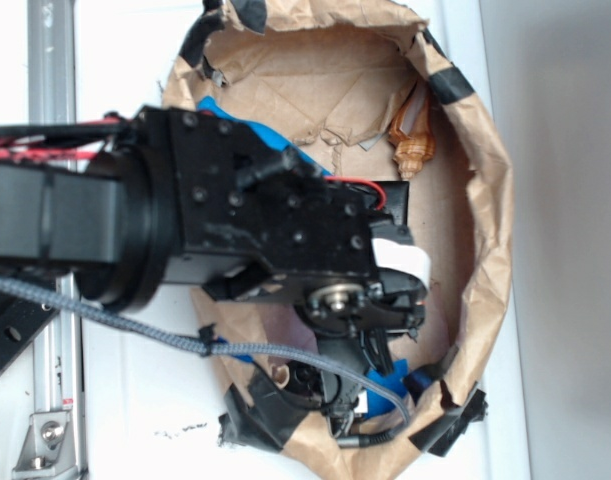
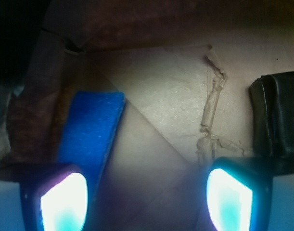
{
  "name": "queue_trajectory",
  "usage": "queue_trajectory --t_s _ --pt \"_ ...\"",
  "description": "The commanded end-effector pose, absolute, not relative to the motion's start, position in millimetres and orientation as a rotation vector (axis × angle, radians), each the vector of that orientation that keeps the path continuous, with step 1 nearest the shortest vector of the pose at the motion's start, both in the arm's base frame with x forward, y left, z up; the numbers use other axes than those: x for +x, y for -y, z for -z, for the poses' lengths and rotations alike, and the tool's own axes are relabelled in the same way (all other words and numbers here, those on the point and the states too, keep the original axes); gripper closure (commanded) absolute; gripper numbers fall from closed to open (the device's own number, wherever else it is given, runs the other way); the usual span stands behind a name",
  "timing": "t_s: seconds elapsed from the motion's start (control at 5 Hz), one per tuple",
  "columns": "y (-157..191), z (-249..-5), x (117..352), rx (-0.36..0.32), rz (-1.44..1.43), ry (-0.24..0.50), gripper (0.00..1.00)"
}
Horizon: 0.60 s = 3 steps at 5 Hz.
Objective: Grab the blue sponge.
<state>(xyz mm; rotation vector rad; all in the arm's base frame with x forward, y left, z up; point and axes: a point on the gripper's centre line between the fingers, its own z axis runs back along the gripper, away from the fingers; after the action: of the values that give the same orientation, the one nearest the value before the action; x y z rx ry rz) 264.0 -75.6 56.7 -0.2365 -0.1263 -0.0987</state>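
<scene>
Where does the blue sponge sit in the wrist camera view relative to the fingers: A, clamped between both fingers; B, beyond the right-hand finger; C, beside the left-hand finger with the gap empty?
C: the blue sponge lies just above the left-hand one of the fingers, with bare cardboard in the open gap.

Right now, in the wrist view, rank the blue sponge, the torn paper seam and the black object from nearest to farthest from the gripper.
From the gripper:
1. blue sponge, picture left, its end reaching one fingertip.
2. torn paper seam, centre-right; almost as near, hard to separate from the sponge.
3. black object, far right edge.
</scene>
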Motion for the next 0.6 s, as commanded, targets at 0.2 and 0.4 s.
queue_trajectory --t_s 0.2,0.4 --pt "100.6 -64.6 268.9 -0.243 0.367 0.284 0.0" --pt "104.1 -63.2 274.1 -0.302 0.355 0.273 0.0"
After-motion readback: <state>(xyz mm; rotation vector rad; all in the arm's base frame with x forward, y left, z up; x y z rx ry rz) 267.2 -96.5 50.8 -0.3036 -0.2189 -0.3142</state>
